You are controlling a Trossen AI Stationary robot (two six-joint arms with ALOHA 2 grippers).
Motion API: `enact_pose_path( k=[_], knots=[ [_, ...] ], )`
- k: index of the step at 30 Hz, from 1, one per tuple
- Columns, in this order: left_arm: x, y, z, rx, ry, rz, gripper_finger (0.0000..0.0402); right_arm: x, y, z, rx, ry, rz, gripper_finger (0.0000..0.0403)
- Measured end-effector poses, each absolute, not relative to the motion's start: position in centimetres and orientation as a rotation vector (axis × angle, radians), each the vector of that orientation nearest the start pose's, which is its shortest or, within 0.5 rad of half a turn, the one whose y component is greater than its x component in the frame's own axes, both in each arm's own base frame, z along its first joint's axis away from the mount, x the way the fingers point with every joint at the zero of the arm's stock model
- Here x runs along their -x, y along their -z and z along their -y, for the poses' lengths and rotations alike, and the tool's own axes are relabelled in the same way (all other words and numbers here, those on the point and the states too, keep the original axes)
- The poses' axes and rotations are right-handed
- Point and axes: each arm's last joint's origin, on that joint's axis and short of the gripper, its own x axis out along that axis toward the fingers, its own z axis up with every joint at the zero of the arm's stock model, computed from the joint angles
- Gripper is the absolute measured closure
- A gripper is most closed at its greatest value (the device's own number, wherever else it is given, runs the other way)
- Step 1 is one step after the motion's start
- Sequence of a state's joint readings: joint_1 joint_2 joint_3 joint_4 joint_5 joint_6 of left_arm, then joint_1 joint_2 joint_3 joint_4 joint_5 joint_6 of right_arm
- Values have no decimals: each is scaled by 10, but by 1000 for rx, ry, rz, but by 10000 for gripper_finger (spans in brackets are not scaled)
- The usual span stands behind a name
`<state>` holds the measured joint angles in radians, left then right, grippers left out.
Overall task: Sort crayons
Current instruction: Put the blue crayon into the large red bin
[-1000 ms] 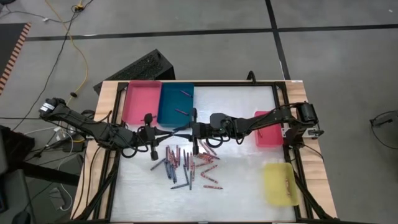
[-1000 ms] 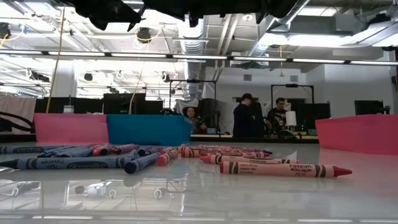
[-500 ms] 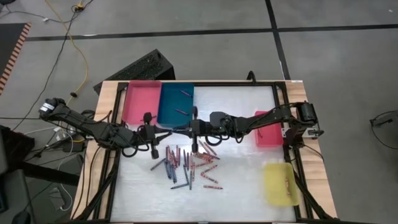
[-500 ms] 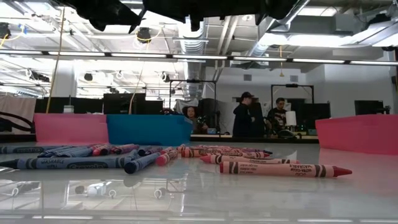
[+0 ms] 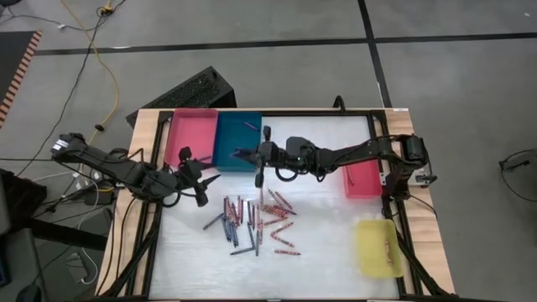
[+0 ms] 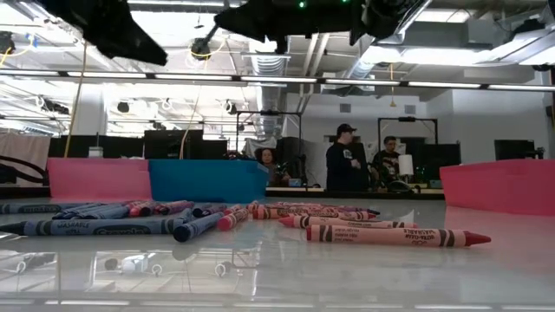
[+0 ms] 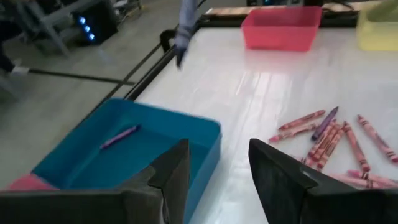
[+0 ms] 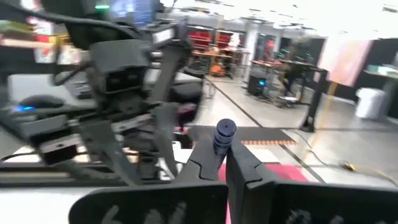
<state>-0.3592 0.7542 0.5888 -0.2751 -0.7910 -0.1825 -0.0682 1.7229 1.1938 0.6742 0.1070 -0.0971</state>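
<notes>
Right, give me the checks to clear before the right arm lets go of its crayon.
1. Right gripper shut on the blue crayon: ok.
2. Right gripper fully over the blue tray: cannot tell; in the high view it is at the tray's right rim.
3. Tray colour matches the crayon: ok.
4. Room in the blue tray: ok, only a couple of crayons inside.
5. Left gripper open and empty: ok.
6. Left gripper out of the drop path: ok, it is off the tray's near left corner.
</notes>
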Motion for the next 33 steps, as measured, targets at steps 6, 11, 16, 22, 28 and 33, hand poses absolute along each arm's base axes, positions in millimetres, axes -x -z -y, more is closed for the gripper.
enact_pose_path(
  k=[6,11,16,22,28,33],
  knots=[
    [-140,-276,31,-5,-459,-271,250,-393,-307,55,27,251,148,400],
    [-127,-286,26,12,-452,-203,252,-404,-298,64,13,279,176,401],
    [-116,-292,22,41,-453,-153,252,-441,-271,72,-2,283,129,399],
    [-104,-298,17,80,-444,-95,252,-485,-265,78,0,247,119,397],
    [-96,-301,14,103,-440,-61,252,-524,-257,83,2,226,35,396],
    [-96,-301,14,104,-439,-59,252,-547,-239,89,-1,229,-31,395]
  ],
)
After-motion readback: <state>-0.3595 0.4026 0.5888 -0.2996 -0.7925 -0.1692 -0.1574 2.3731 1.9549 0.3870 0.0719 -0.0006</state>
